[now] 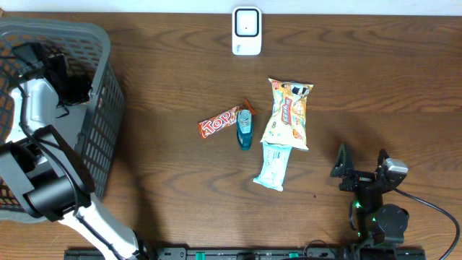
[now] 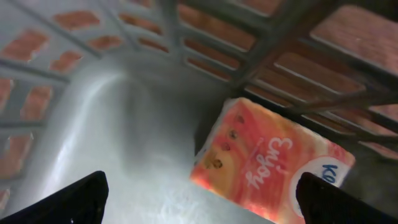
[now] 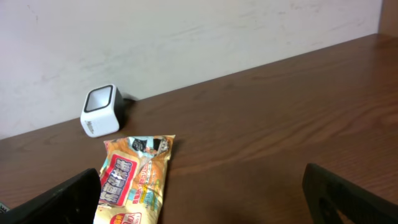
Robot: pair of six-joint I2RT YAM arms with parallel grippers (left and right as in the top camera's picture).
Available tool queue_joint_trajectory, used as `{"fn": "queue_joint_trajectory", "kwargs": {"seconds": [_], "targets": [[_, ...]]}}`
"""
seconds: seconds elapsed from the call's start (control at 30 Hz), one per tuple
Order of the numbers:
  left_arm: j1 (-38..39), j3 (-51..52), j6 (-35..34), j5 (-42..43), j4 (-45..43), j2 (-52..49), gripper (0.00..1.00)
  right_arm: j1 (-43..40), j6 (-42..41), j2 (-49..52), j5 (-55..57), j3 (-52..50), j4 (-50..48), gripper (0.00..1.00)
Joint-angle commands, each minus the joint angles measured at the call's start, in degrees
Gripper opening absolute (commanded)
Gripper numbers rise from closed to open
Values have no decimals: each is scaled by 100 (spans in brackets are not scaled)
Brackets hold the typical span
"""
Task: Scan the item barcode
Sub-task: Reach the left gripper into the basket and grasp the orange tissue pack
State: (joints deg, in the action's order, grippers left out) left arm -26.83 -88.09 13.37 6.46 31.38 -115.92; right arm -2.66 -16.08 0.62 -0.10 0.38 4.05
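While left gripper (image 2: 205,202) gapes in basket (image 1: 108,94) | pack (image 2: 267,162) lies ahead, axis diagonal across fingers (image 2: 74,199) | right gripper (image 3: 205,196) released, distant.

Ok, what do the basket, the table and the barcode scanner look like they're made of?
Basket: grey plastic, apparently moulded, matte, with slotted lattice walls. Table: dark brown wood or wood-look laminate, visible grain, slight sheen. Barcode scanner: smooth white plastic casing, probably.

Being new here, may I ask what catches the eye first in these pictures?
A grey basket fills the left side; the open left end effector hovers inside over an orange packet. In the middle lie snack packets, with a white scanner at the far edge.
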Motion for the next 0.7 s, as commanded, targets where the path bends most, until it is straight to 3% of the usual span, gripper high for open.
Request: {"fn": "queue_joint_trajectory", "kwargs": {"seconds": [0.0,0.43,0.57,0.67], "targets": [[-11,-9,785,367,-170,-92,96,28,46,-31,61,-7,24,99],[-11,59,1021,365,-328,-321,96,28,46,-31,61,-7,24,99],[-11,81,1016,365,-321,-544,80,28,46,-31,61,-7,24,99],[-11,94,1010,363,-317,-656,54,28,46,-31,61,-7,24,99]]}}
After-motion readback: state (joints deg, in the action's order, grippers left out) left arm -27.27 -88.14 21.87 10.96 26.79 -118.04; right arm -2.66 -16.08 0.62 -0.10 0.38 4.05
